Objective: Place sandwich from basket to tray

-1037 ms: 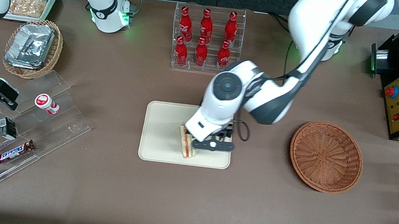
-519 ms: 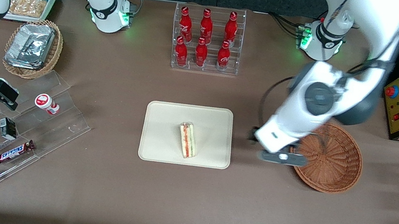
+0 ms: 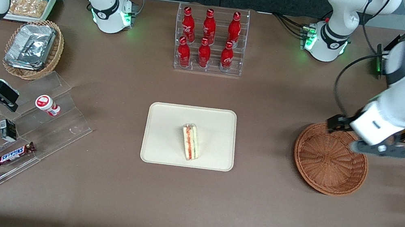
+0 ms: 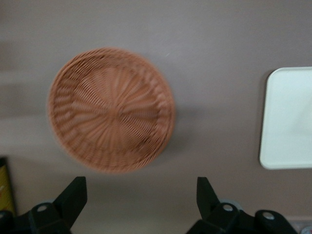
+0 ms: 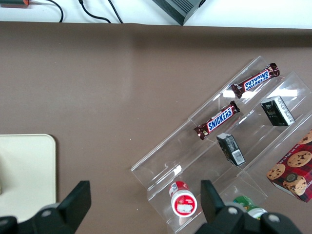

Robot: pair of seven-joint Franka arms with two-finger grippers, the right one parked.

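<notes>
Overhead front view; downward wrist views

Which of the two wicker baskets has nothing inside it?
The reddish-brown basket under the open hand; the tan basket holds foil packets.

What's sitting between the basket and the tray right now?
Nothing: bare brown tabletop separates basket and tray in front and left wrist views. The open claw hangs above the basket's edge.
</notes>
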